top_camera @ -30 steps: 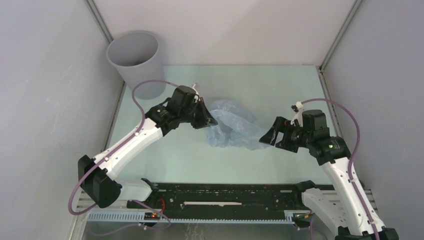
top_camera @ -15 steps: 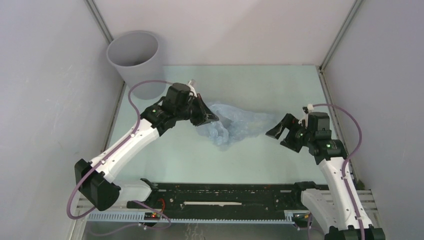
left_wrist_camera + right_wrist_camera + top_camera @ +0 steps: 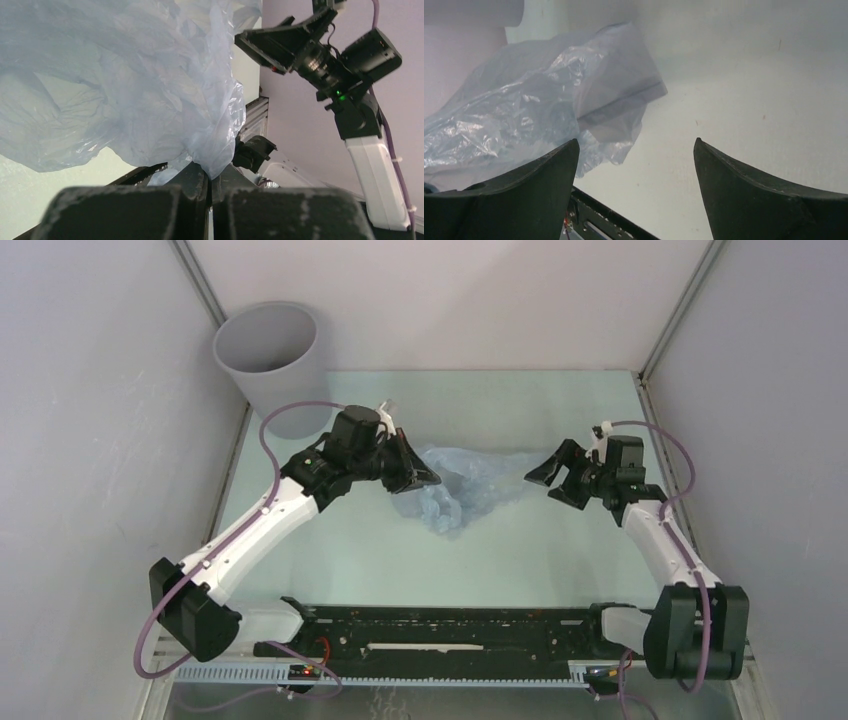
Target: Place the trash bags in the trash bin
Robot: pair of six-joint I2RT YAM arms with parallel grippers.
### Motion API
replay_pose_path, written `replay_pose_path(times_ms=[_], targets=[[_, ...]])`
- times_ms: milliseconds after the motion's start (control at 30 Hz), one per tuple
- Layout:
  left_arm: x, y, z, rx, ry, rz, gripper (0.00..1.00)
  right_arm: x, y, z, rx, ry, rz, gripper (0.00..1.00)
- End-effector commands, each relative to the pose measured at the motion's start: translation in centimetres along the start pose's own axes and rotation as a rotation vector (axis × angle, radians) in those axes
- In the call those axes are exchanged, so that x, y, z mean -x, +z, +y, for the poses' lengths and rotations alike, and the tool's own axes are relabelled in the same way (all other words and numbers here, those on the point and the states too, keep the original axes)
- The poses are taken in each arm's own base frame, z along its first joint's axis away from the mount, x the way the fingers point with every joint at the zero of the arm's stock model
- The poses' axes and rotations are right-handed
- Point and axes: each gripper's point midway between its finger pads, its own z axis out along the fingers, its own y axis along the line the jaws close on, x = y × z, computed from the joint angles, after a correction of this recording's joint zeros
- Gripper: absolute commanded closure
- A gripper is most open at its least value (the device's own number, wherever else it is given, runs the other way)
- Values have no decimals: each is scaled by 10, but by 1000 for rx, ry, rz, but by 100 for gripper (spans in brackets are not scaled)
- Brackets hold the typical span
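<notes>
The pale blue trash bag point(image 3: 468, 483) sits crumpled in the middle of the frame. Its left end is pinched tight in the left gripper point(image 3: 424, 478), whose jaws are clenched on the plastic. The right gripper point(image 3: 550, 481) stands released with its jaws spread wide, just off the bag's right end. The grey trash bin point(image 3: 270, 360) stands upright at the upper left, well apart from the bag.

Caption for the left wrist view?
Left gripper shut on the crinkly trash bag, right gripper open beyond it.
</notes>
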Motion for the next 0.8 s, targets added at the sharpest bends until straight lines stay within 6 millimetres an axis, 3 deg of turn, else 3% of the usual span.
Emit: replay_pose_path(times_ms=[0, 133, 333, 500, 600, 767], targets=[[-5, -2, -8, -47, 29, 43, 100, 20, 14, 12, 100, -62, -27, 6], [-8, 0, -5, -29, 34, 72, 100, 20, 34, 10, 145, -2, 20, 8], [-9, -3, -2, -5, 49, 78, 100, 27, 47, 9, 174, -9, 9, 21], [-9, -7, 3, 18, 74, 70, 100, 34, 49, 29, 250, -49, -22, 34], [-9, -9, 3, 20, 79, 65, 100, 25, 55, 42, 293, -54, 11, 35], [-5, -13, -2, 12, 90, 46, 100, -1, 57, 32, 207, -43, 64, 27]])
